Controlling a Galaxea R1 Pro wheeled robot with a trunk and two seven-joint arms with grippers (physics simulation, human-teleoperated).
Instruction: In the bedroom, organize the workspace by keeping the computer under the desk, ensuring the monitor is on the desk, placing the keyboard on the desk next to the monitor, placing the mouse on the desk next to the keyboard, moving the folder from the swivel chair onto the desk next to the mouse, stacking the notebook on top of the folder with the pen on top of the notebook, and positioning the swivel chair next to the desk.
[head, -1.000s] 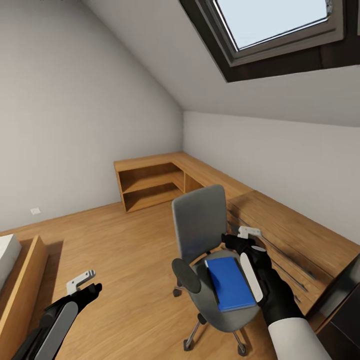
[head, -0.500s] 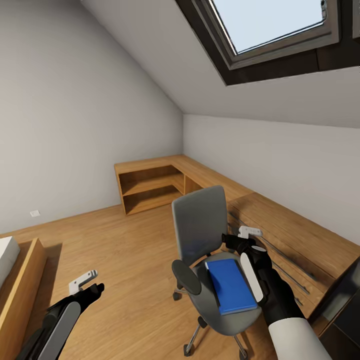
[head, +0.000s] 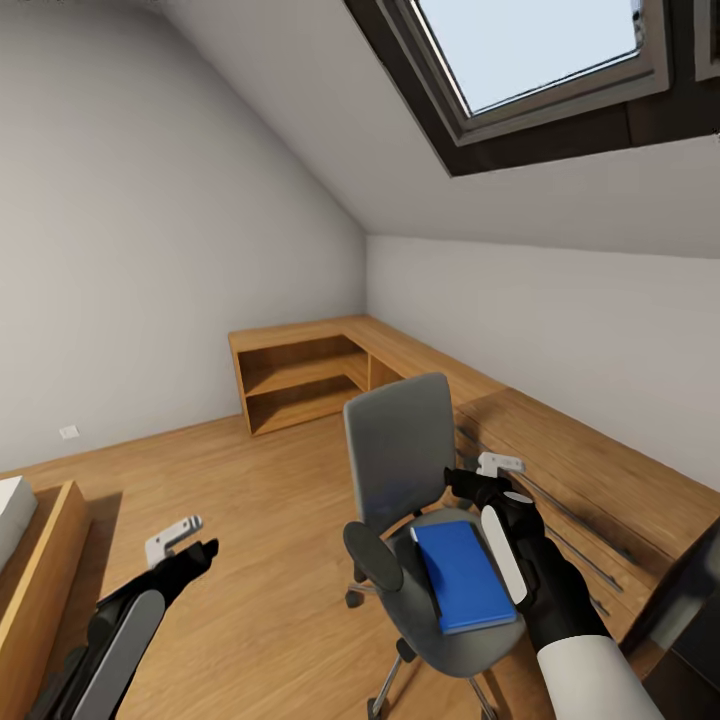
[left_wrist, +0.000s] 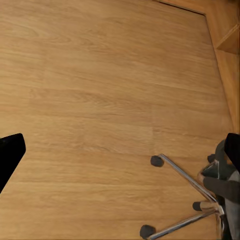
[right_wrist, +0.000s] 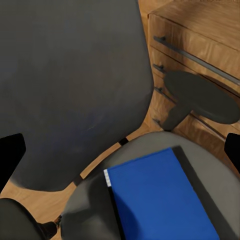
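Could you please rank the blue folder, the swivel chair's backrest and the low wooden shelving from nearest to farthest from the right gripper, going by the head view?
1. The folder, lying on the chair seat just beside the right gripper.
2. The swivel chair's backrest, upright just past the gripper, toward the robot's left.
3. The wooden shelving, against the far corner walls.

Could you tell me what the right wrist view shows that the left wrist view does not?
Right wrist view: the blue folder lying on the chair's grey seat, the tall backrest, an armrest, and a wooden chest with bar handles behind. Left wrist view: a wide stretch of bare wood floor and the chair's chrome base with black castors. Both share the chair and wood floor.
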